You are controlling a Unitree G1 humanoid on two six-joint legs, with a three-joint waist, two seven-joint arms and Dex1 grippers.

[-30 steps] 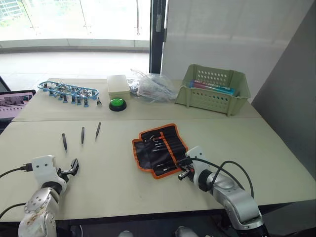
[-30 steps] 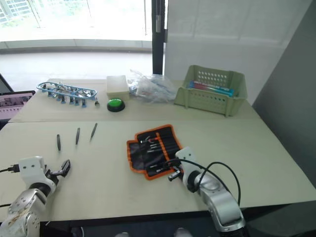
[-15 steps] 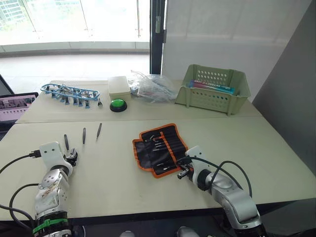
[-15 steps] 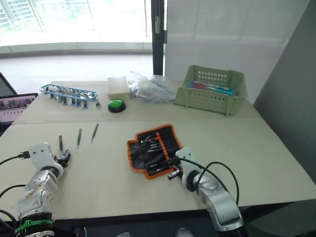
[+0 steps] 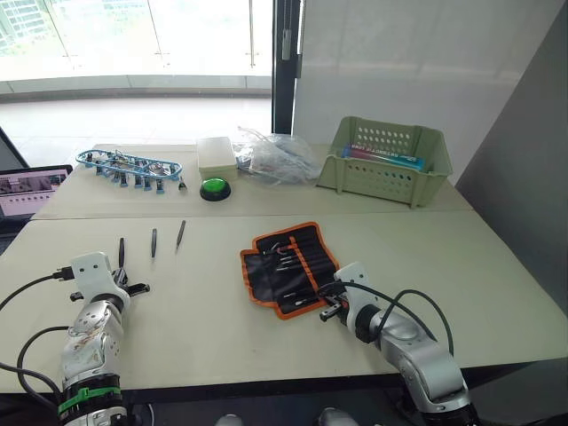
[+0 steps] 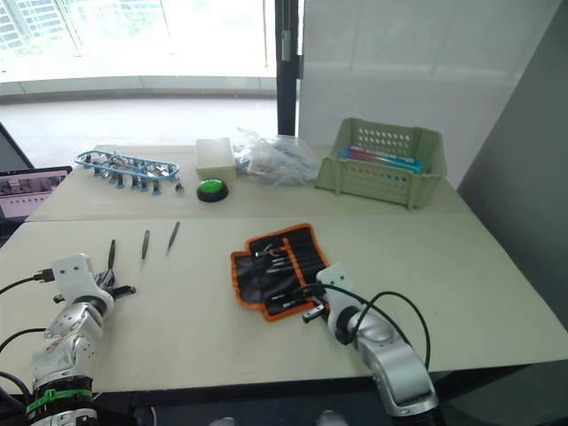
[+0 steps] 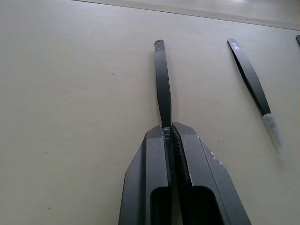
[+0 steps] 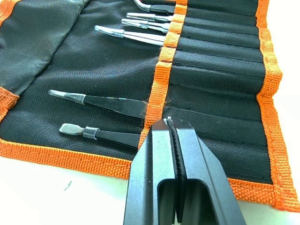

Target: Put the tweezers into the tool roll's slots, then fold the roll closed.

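Three slim black tweezers lie in a row on the table's left: [image 5: 122, 251], [image 5: 153, 242], [image 5: 180, 232]. My left gripper [image 7: 168, 125] is shut on the near end of the leftmost tweezers [image 7: 162, 79], which still rest flat on the table; a second pair [image 7: 253, 79] lies beside them. The tool roll [image 5: 266, 271] lies open at the centre, black with orange trim. Several metal tools [image 8: 108, 101] sit in its slots [image 8: 220, 61]. My right gripper [image 8: 168, 121] is shut and empty, with its tips over the roll by the orange stripe.
A pale green basket [image 5: 383, 164] stands at the back right. A plastic bag [image 5: 275, 155], a white box [image 5: 216, 155], a green button [image 5: 213, 188] and a blue tool rack [image 5: 129, 166] line the back. A screen [image 5: 31, 188] sits at the left edge.
My left gripper moved forward to the leftmost tweezers and went from wide open to shut on their near end. The right gripper stayed put at the roll.
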